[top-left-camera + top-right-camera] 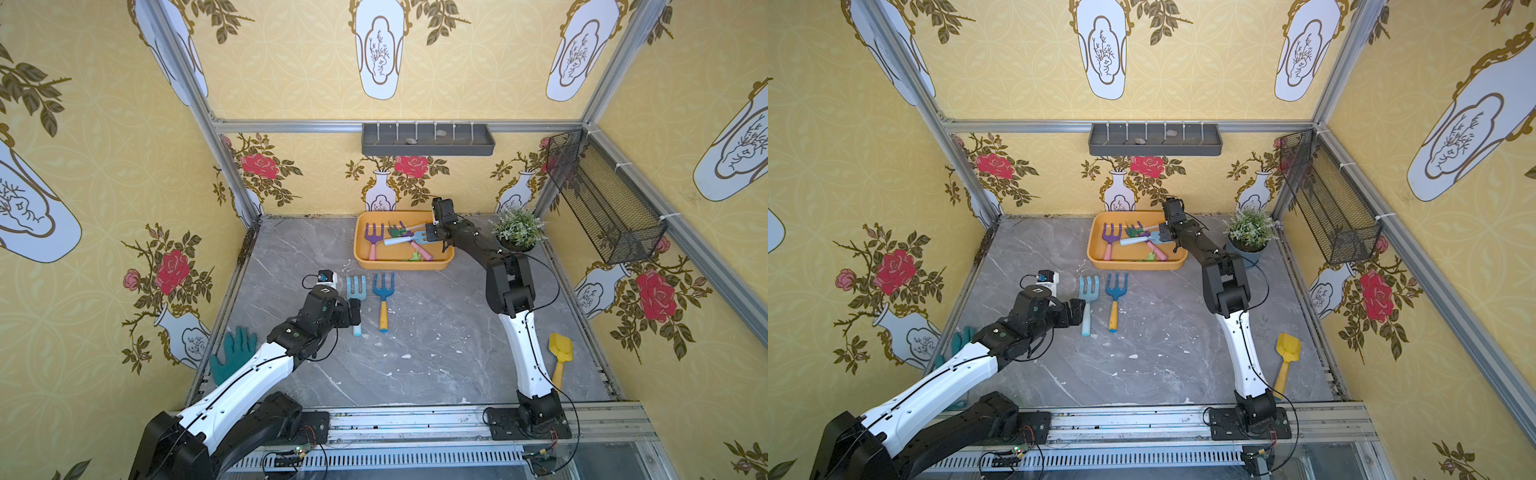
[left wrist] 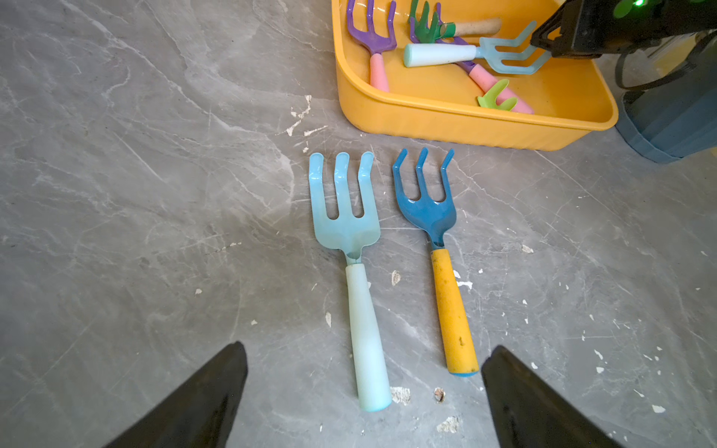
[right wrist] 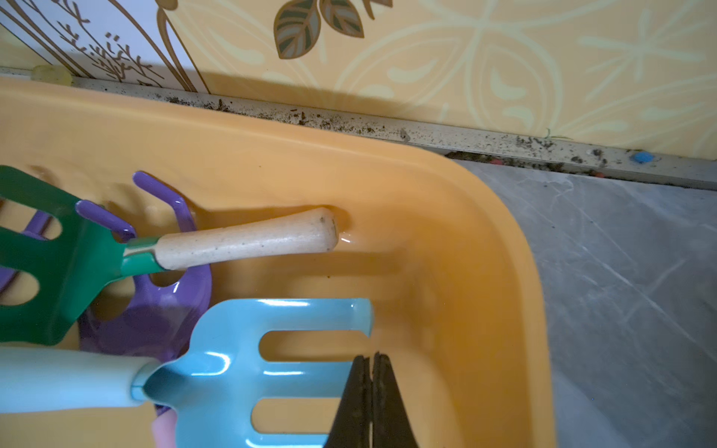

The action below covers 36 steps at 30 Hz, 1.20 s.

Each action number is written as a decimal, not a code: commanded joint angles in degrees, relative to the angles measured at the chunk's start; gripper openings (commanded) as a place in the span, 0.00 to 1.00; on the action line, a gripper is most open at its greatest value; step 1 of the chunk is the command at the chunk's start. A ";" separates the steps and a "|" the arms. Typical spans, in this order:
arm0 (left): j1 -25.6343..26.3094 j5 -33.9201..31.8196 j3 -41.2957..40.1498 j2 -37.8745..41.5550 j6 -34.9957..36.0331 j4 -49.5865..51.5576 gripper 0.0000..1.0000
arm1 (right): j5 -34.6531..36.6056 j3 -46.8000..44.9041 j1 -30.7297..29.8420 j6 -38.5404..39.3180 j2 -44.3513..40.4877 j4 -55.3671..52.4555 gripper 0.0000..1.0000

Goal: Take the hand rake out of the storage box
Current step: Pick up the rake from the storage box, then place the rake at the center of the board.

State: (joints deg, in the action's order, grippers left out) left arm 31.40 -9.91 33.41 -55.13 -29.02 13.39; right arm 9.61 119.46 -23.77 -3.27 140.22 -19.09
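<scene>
The orange-yellow storage box (image 1: 400,266) (image 1: 1133,267) stands against the back wall and holds several hand rakes. A light blue hand rake (image 1: 405,240) (image 3: 232,349) lies on top of the others. My right gripper (image 1: 428,237) (image 3: 368,358) reaches into the box's right end and is shut on that rake's middle tine. Under it lie a green rake with a wooden handle (image 3: 248,240) and a purple rake (image 1: 374,237). My left gripper (image 1: 355,311) (image 2: 368,347) hovers open over the handle ends of two rakes on the table, holding nothing.
A light blue rake (image 2: 353,240) and a dark blue rake with a yellow handle (image 2: 434,240) lie side by side in front of the box. A potted plant (image 1: 517,232) stands right of the box. A yellow shovel (image 1: 560,353) lies far right, a teal glove (image 1: 232,353) far left.
</scene>
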 commanded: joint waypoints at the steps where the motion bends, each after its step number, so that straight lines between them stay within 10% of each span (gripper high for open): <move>1: -0.07 -0.55 -0.66 1.76 -0.99 1.39 1.00 | 0.29 -2.89 0.04 0.54 -3.81 2.96 0.00; 13: -0.02 -0.80 -3.30 9.89 -3.32 4.18 1.00 | -7.26 -24.43 1.52 -0.16 -27.50 8.40 0.00; 23: 0.08 3.86 -4.08 13.30 -2.01 3.08 1.00 | -40.51 -57.25 1.08 25.45 -53.66 9.24 0.00; 36: 9.29 4.35 -0.59 7.73 -1.04 1.41 0.98 | -29.50 -64.46 -8.83 25.93 -44.62 11.44 0.00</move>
State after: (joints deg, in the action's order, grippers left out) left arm 39.27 -4.47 31.90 -46.09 -31.03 15.55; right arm -22.46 55.66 -31.75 22.39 94.45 -10.17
